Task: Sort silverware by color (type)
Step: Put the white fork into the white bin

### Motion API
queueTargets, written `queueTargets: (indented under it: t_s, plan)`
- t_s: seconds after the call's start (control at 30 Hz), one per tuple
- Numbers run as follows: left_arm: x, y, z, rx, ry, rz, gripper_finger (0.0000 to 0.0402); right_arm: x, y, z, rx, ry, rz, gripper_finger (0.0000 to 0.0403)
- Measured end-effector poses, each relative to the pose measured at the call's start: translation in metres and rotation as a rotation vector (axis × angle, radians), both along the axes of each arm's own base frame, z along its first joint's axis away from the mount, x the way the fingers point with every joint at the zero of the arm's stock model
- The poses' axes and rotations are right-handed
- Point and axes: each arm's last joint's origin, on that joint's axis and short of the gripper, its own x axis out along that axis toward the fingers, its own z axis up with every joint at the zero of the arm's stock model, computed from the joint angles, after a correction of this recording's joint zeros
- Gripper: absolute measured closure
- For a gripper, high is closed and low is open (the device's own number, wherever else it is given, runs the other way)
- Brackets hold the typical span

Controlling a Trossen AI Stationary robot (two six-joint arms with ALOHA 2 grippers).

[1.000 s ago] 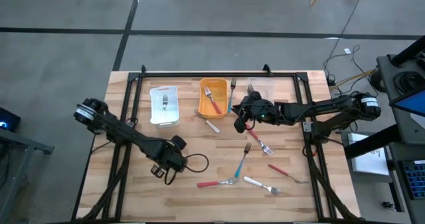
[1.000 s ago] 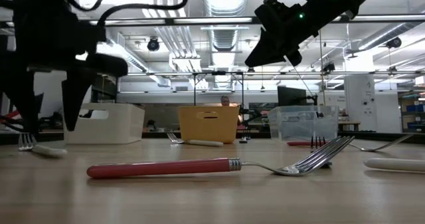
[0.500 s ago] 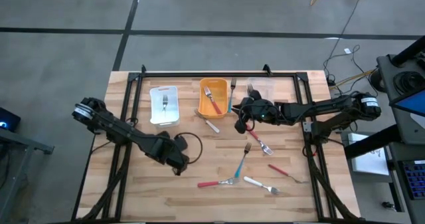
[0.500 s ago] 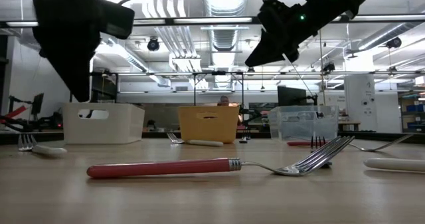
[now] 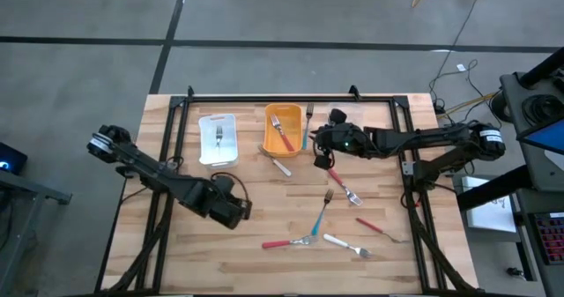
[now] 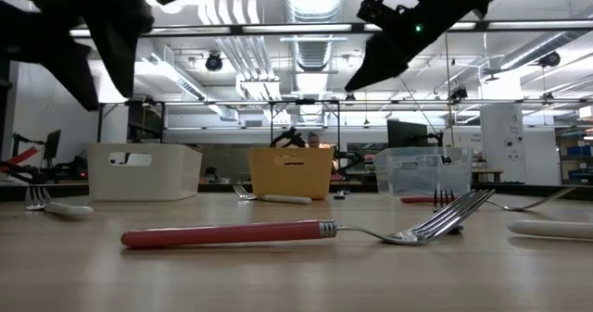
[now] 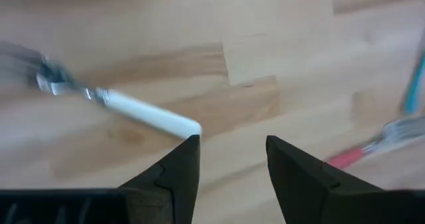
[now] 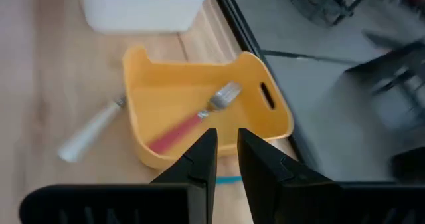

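My left gripper (image 5: pixel 233 212) hangs open above the table's near left part, pointing steeply down. Below it lies a white-handled fork (image 7: pixel 136 109), also seen flat on the wood in the low view (image 6: pixel 56 207). My right gripper (image 8: pixel 226 132) hovers just right of the orange bin (image 5: pixel 269 112), its fingers a narrow gap apart with nothing between them. The orange bin holds a red-handled fork (image 8: pixel 189 123). A white-handled fork (image 5: pixel 218 137) lies in the white bin (image 5: pixel 204 152). A red-handled fork (image 5: pixel 345 189) lies on the table near my right gripper.
A clear bin (image 5: pixel 352 119) stands at the far right. Loose forks lie on the wood: a white one (image 5: pixel 278 165) and a teal one (image 5: pixel 306 137) beside the orange bin, and teal (image 5: pixel 322 211), red (image 5: pixel 284 243), white (image 5: pixel 345 244) and red (image 5: pixel 377 228) ones near the front.
My left gripper has risen from just above the white-handled fork and rolled far about its own axis, drifting a little toward the far right; its fingers stay open and the fork stays on the table. My right gripper has rolled somewhat and edged up.
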Motion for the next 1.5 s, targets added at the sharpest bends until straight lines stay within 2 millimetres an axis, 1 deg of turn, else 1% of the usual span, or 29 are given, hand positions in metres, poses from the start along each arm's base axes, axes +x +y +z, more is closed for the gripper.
queueTargets:
  t_s: [0.07,0.17,0.33,0.47,0.67,0.77,0.9,1.1,1.33,1.5]
  plan:
    - [-0.004,-0.002,0.004,-0.030,-0.033,0.095,0.0248,-0.002,-0.006,0.000,-0.048,0.044,0.012,0.0351]
    - [-0.005,-0.003,0.005,-0.059,-0.059,0.209,0.0248,-0.005,-0.015,-0.002,-0.058,0.070,-0.013,0.0351]
    - [0.000,-0.006,-0.006,-0.072,-0.038,0.333,0.0248,-0.011,-0.030,-0.006,-0.076,0.124,-0.047,0.0351]
    - [0.001,-0.008,-0.017,-0.058,0.019,0.361,0.0242,-0.016,-0.043,-0.008,-0.068,0.146,-0.094,0.0351]
    - [-0.004,-0.006,-0.029,0.028,0.134,0.378,0.0216,-0.021,-0.057,-0.009,-0.040,0.144,-0.122,0.0351]
    - [-0.008,-0.004,-0.034,0.080,0.195,0.378,0.0207,-0.022,-0.060,-0.009,-0.001,0.127,-0.091,0.0351]
    - [-0.010,-0.002,-0.047,0.111,0.232,0.377,0.0205,-0.022,-0.060,-0.009,0.017,0.120,-0.067,0.0351]
    - [-0.015,0.001,-0.070,0.121,0.256,0.378,0.0205,-0.022,-0.060,-0.009,0.022,0.118,-0.069,0.0351]
    - [-0.025,0.007,-0.091,0.115,0.256,0.381,0.0205,-0.022,-0.061,-0.009,0.017,0.112,-0.068,0.0351]
    - [-0.030,0.010,-0.100,0.119,0.260,0.368,0.0205,-0.022,-0.061,-0.009,0.015,0.113,-0.067,0.0351]
